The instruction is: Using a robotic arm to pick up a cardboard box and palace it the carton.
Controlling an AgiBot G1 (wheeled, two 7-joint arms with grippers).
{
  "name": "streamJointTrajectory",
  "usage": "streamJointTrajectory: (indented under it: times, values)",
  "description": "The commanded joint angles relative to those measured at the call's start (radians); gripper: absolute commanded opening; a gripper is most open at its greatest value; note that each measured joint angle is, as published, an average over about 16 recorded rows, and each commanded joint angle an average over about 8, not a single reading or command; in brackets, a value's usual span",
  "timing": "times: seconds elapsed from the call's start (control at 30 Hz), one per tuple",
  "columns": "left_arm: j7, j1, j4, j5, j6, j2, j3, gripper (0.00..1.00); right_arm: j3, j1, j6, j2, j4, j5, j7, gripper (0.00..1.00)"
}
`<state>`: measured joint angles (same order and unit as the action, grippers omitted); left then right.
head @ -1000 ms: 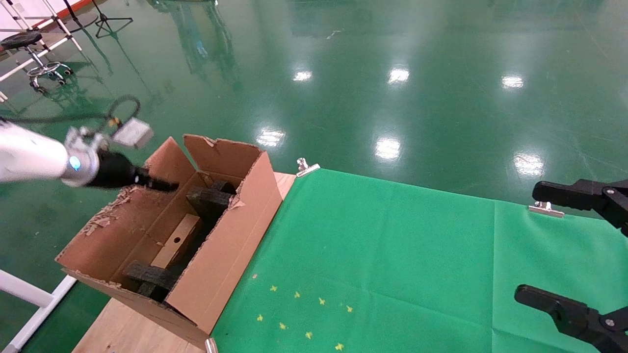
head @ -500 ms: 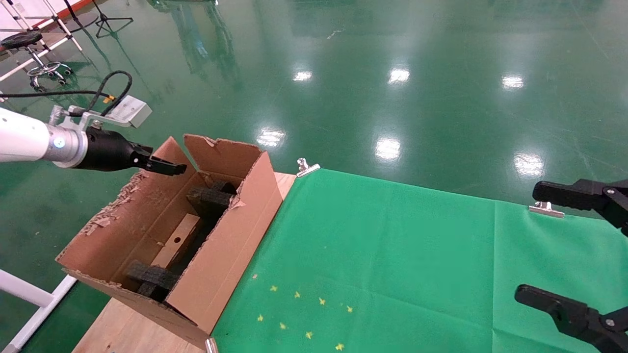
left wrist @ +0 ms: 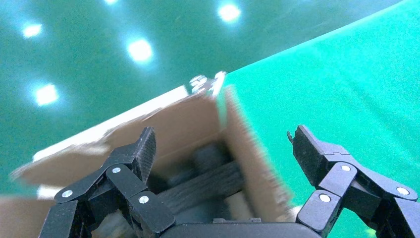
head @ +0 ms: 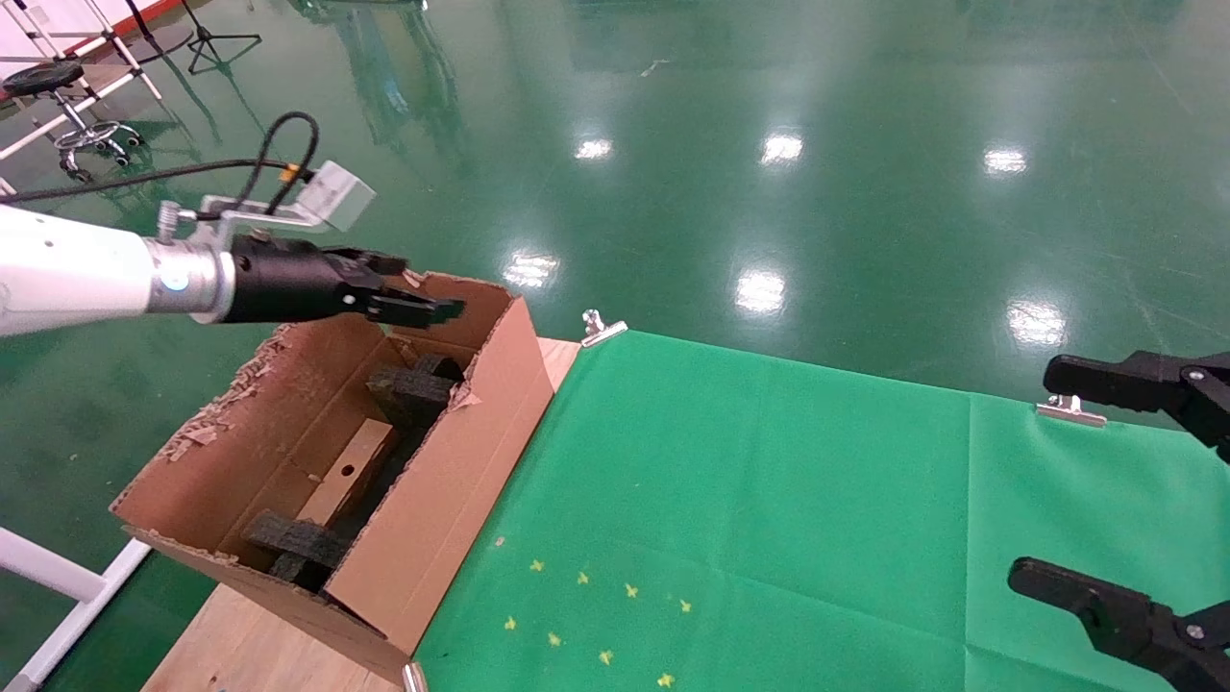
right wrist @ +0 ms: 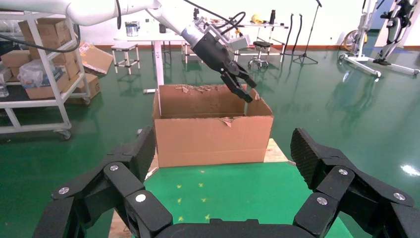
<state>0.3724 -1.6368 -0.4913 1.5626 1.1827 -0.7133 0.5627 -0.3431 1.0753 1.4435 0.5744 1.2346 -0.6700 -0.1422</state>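
Cardboard box (head: 346,473) lies inside carton (head: 452,481) at the tabletop's left edge; it looks light, stiff and tape-slick, so grip across its narrow sides; left gripper (head: 423,303) spread wide, empty, above the carton's far end; right gripper (right wrist: 225,163) parked open.

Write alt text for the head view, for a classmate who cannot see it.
A white robot arm's black left gripper hangs open and empty above the far end of a large, torn brown cardboard carton, where a small narrow brown box lies between black foam blocks. The black right gripper sits open at the right edge, over a green cloth.
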Motion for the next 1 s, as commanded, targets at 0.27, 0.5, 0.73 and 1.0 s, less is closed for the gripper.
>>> streamJointTrajectory:
  times: [0.27,0.5,0.73,1.0]
  values:
    - [-0.038,0.114,-0.161,-0.169,0.064,0.021,-0.057,1.0,0.0,0.0,0.0,0.0,0.0,0.0,0.0,1.0]
    - [-0.067,0.203,-0.286,-0.3,0.113,0.037,-0.102,1.0,0.0,0.0,0.0,0.0,0.0,0.0,0.0,1.0]
    - [-0.096,0.291,-0.41,-0.43,0.162,0.053,-0.146,1.0,0.0,0.0,0.0,0.0,0.0,0.0,0.0,1.0]
    - [-0.129,0.392,-0.552,-0.58,0.218,0.071,-0.197,1.0,0.0,0.0,0.0,0.0,0.0,0.0,0.0,1.0]
